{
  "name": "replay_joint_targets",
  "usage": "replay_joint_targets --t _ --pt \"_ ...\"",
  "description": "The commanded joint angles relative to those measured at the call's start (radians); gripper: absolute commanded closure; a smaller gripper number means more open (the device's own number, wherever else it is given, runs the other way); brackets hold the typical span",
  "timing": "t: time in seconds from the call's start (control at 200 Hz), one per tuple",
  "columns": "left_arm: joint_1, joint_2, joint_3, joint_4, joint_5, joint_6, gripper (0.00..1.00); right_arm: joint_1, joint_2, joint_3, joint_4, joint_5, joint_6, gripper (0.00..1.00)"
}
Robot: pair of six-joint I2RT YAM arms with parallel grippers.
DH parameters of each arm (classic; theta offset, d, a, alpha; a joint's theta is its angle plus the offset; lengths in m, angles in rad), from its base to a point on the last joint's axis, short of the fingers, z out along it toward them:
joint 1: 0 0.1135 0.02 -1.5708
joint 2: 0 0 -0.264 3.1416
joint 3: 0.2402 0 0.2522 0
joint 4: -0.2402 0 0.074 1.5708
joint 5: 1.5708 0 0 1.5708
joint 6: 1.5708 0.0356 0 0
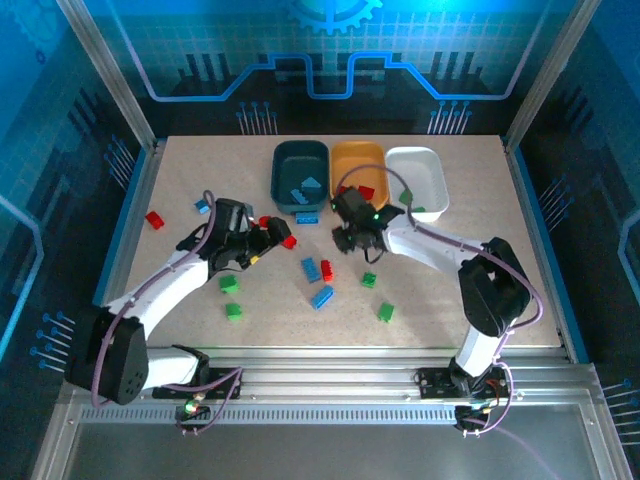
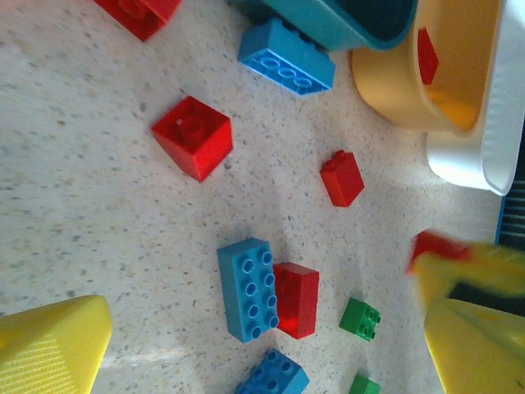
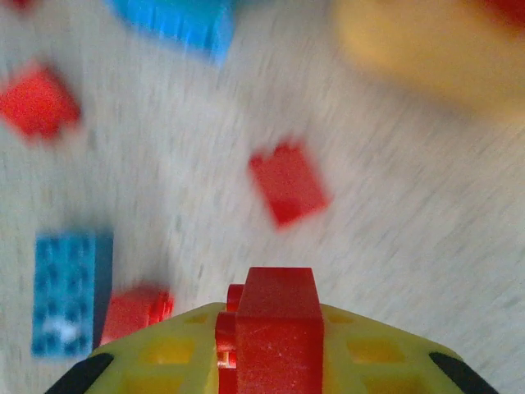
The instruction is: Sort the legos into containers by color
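Clenched right jaws hold one red lego (image 3: pixel 275 324), upright between two yellow fingers (image 3: pixel 164 353). In the top view the right jaws hang over the desk (image 1: pixel 450 300), just in front of the yellow-orange tub (image 1: pixel 357 163). That wrist view is blurred. It shows, on the desk below, four more red bricks and two blue ones.

The left jaws are released to full spread and grasp nothing. Their two yellow fingers (image 2: pixel 49 349) flank a patch of desk strewn with bricks. From above they sit just beside a red cube (image 1: pixel 288 241).

Loose legos counted in the top view:
- Four green legos (image 1: pixel 229 284), two left of centre and two right of centre.
- Four blue legos (image 1: pixel 322 296), one of them (image 1: pixel 307 216) against the near wall of the dark teal tub (image 1: pixel 300 160).
- Four red legos (image 1: pixel 154 219), one of them touching the long side of a blue brick (image 1: pixel 311 268).

The left wrist view adds a small red brick (image 2: pixel 342 177), lying apart from the others.

Three containers stand side by side along the far half of the desk: dark teal, yellow-orange, and the white tub (image 1: pixel 418 178).
- The teal tub holds blue pieces (image 1: pixel 305 188), at least two, though the exact number cannot be told.
- The yellow-orange tub holds at least one red piece (image 1: pixel 365 191).
- The white tub shows two green pieces (image 1: pixel 418 211) at its near end.
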State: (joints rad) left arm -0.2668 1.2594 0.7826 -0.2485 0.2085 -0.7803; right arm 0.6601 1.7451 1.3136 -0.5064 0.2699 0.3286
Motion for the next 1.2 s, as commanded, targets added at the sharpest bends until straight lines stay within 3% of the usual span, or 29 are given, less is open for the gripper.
replay_joint_targets --t 0.0,0.185,0.445,0.595,0.8,1.045,1.196 --pt "0.024 -0.105 -0.020 -0.040 -0.081 0.003 0.01 -0.099 0.073 0.125 -0.005 0.063 -0.083 0.72" --pt "0.032 -0.246 -0.065 -0.037 -0.151 0.012 0.01 -0.180 0.309 0.387 -0.057 0.068 -0.093 0.73" --pt "0.040 -0.235 -0.071 -0.047 -0.116 0.001 0.01 -0.241 0.562 0.745 -0.198 0.023 -0.022 0.70" --pt "0.041 -0.204 -0.077 -0.024 -0.086 -0.005 0.01 -0.251 0.569 0.789 -0.222 0.019 -0.040 0.45" --pt "0.040 -0.133 -0.084 0.055 -0.024 -0.050 0.01 -0.238 0.328 0.573 -0.110 -0.022 -0.028 0.41" --pt "0.038 -0.099 -0.182 0.238 0.058 -0.147 0.02 -0.105 -0.050 0.029 -0.042 0.098 0.141 0.34" --pt "0.030 -0.078 -0.276 0.366 0.038 -0.196 0.04 -0.019 -0.176 -0.226 -0.042 0.013 0.308 0.28"
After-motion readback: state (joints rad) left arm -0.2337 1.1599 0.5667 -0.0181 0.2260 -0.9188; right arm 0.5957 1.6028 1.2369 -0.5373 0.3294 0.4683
